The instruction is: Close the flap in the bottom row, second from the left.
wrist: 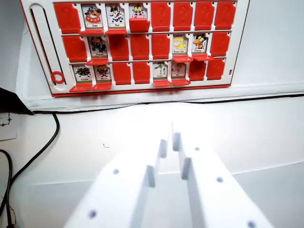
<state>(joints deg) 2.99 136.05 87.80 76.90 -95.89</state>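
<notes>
A white game board (pixel 240 47) with three rows of red flaps stands at the top of the wrist view. In its bottom row, the second flap from the left (pixel 102 86) lies folded down and shows a picture card (pixel 103 72). The leftmost flap (pixel 81 87) beside it is down too, and the two flaps to its right (pixel 131 73) stand up and cover their cards. My white gripper (pixel 170 140) fills the bottom middle, well short of the board and to the right of that flap. Its fingers are almost together with nothing between them.
A black cable (pixel 45 145) curves across the white table on the left. A white slot with a red ring (pixel 57 77) runs down the board's left side. A paper scrap (pixel 5 126) lies at the left edge. Several other flaps are down in every row.
</notes>
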